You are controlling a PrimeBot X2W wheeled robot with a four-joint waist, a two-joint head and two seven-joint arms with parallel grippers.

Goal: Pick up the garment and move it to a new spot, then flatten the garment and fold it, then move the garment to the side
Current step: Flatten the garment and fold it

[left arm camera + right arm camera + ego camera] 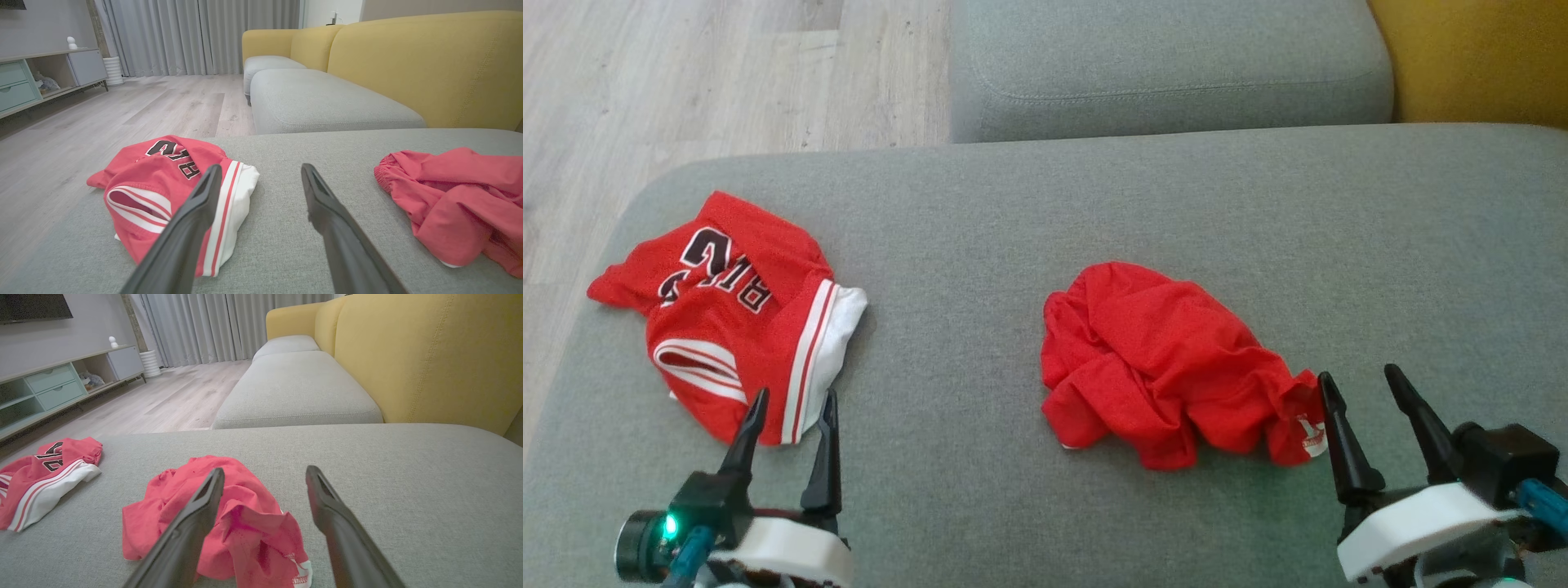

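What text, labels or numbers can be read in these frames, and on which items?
"B...": black, white-edged letters on the jersey, upside down in the head view; only the B is sure, and folds break up the rest.
White label on the crumpled red garment: red print, too small to read.
Nothing else is legible.

A home living room. A long sofa (pixel 429 69) with a yellow back and grey seat cushions (pixel 1094 204) runs beside a pale wood-plank floor (pixel 122 110). Grey curtains (pixel 196 36) hang to the floor along the far wall. A low sideboard (pixel 53 388) with pale green drawers and open shelves stands against a grey wall, with a dark TV (pixel 32 306) mounted above it and a small white figure (pixel 111 341) on top. A red jersey (pixel 735 310) and a crumpled red garment (pixel 1160 367) lie on the seat.
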